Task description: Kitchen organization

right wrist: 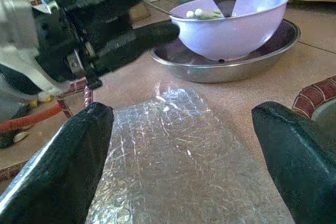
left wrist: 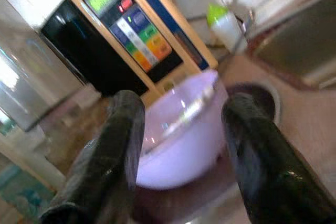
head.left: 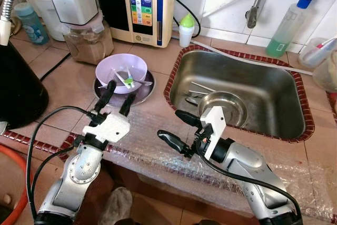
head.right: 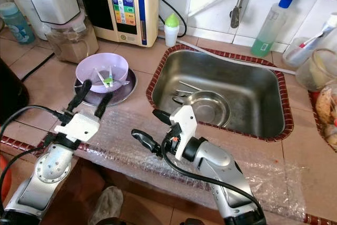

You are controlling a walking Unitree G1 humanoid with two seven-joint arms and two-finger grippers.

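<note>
While the left gripper (head.left: pixel 116 96) is hovering with fingers wide, the purple bowl (head.left: pixel 120 72) is sitting just beyond its tips on a metal plate (head.left: pixel 146 91). Seen from the right wrist, the right gripper (right wrist: pixel 184 153) is gaping wide over bubble wrap (right wrist: pixel 173 145), bowl ahead.

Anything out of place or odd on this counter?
Bubble wrap lies spread along the counter's front edge, under both open grippers, left and right; odd for a worktop. Nothing looks spilled or broken.
</note>
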